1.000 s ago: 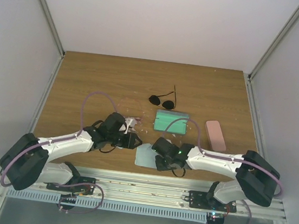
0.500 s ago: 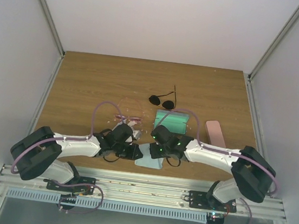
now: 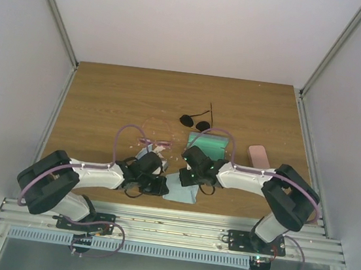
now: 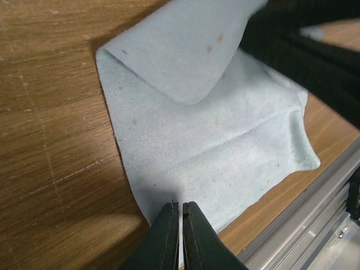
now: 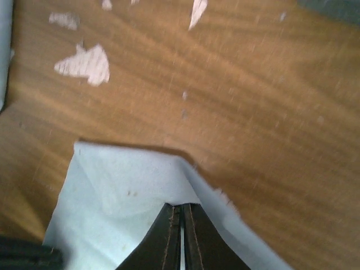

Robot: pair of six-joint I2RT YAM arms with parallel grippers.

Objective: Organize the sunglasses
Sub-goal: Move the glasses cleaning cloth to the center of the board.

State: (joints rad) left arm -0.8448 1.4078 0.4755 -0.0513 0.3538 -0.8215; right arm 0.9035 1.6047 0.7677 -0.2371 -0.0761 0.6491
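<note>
Fingers [image 4: 166, 239] of the left gripper [image 4: 181, 225] had just been pinched shut on the near edge of the light blue cloth [image 4: 214, 140], and the right gripper [image 5: 181, 225] was likewise clamped on a lifted fold. The 2 pairs were left untouched on the table [image 3: 106, 99]: the pink sunglasses [image 3: 155, 142] just beyond the left wrist, the black sunglasses [image 3: 196, 120] farther back. The cloth was judged to be handled first.

the wooden table [image 3: 106, 99] carries black sunglasses [image 3: 196, 122] near its middle, a teal case [image 3: 204, 142] just nearer than them, and a pink case [image 3: 258, 155] to the right. pink sunglasses [image 3: 156, 142] lie left of the teal case. a light blue cloth [image 3: 180, 194] lies by the near edge, one corner lifted.
</note>
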